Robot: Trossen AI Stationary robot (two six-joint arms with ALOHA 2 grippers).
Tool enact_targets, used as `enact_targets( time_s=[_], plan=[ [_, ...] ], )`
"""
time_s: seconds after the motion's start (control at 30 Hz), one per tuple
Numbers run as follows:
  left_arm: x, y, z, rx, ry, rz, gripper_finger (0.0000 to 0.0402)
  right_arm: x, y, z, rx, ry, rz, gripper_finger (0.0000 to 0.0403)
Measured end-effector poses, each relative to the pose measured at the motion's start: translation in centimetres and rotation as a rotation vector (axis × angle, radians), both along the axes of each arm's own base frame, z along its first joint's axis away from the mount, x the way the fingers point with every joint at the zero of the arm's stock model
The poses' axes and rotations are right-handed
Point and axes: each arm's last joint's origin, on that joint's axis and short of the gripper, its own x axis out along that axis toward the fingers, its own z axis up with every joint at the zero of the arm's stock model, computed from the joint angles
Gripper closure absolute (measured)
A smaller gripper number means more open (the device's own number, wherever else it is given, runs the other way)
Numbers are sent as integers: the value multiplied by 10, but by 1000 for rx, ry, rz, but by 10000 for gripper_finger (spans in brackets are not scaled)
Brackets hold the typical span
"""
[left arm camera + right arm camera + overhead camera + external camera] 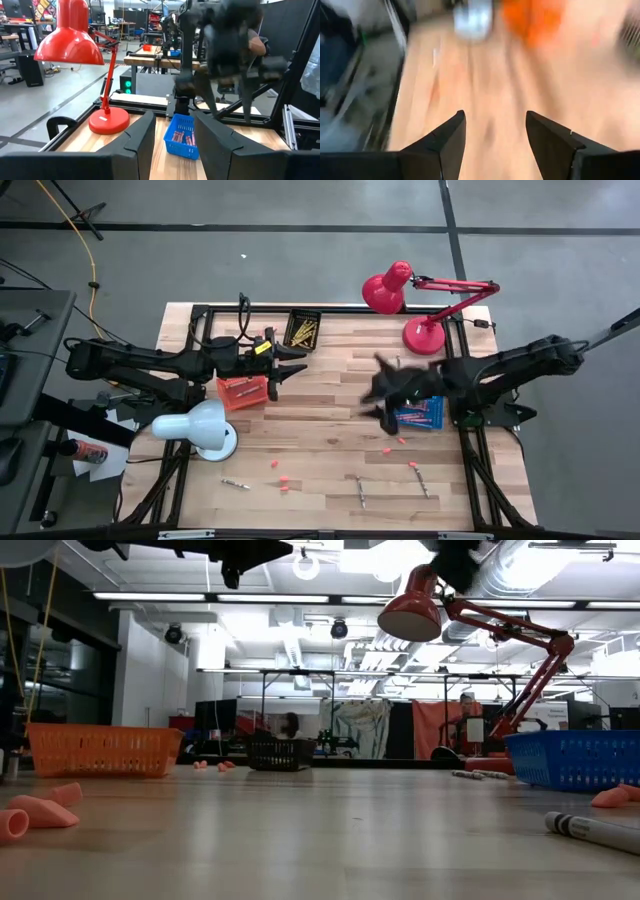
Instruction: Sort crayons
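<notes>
Loose crayons lie flat on the near half of the table: pink ones (pixel 273 464) (pixel 401 441) and purplish-grey ones (pixel 360 490) (pixel 235 483). In the low view, pink crayons (pixel 40 810) and a grey one (pixel 590 830) lie close to the camera. Yellow crayons fill a black tray (pixel 303 330) at the far edge, and red ones sit in a blue basket (pixel 182 137). My left gripper (pixel 298 365) (pixel 175 120) hangs level and open above the orange basket (pixel 243 390). My right gripper (pixel 372 392) (pixel 495 116), blurred, is open above the table's middle, tipped downward, left of the blue basket (pixel 420 415).
A red desk lamp (pixel 400 290) stands at the far right. A white lamp (pixel 200 428) stands at the near left. Black frame rails (pixel 470 470) run along the table's sides. Bare wood lies in the middle between the baskets.
</notes>
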Motion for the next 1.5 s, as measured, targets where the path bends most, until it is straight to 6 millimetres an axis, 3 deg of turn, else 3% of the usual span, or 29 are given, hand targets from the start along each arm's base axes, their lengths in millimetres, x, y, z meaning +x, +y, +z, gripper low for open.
enact_targets(
  time_s=[0.17,0.37,0.57,0.8,1.0,1.2,1.3,1.5],
  plan=[
    [0,0,0,0,2,0,277,-14,37,-38,322,430,-180,202],
    [0,0,0,0,3,0,277,-43,96,-88,681,837,-543,202],
    [0,0,0,1,2,0,277,-66,136,-119,704,1034,-808,202],
    [0,0,0,1,2,0,277,-63,143,-143,639,1047,-921,202],
    [0,0,0,0,2,0,277,-54,139,-166,534,1121,-881,202],
    [0,0,0,0,2,0,277,-47,135,-174,501,1152,-825,213],
    [0,0,0,0,2,-1,277,-47,133,-174,489,1162,-829,251],
    [0,0,0,-43,-2,-1,277,-50,131,-175,439,1187,-781,383]
  ],
)
